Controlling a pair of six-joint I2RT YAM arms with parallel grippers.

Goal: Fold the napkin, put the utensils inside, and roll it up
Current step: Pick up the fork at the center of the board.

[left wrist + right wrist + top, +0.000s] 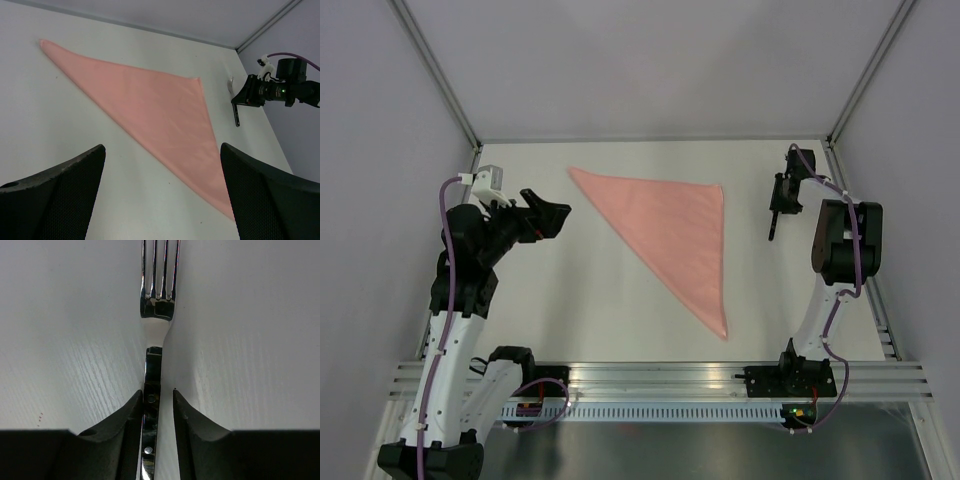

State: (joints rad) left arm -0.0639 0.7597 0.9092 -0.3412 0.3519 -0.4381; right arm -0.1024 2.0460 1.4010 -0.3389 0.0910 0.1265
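Note:
The pale pink napkin (670,232) lies folded into a triangle in the middle of the table; it also shows in the left wrist view (160,112). My left gripper (552,214) is open and empty, to the left of the napkin and above the table (162,147). My right gripper (781,196) is at the far right, down over a fork (159,315) that lies on the table. Its fingers (131,410) straddle the dark handle: the left one touches it and a thin gap shows at the right one. The handle (772,228) sticks out toward me. No other utensil shows.
The white table (570,300) has a metal frame and grey walls around it. A metal rail (660,378) with the arm bases runs along the near edge. Purple cables hang along both arms. The right arm (290,90) shows in the left wrist view.

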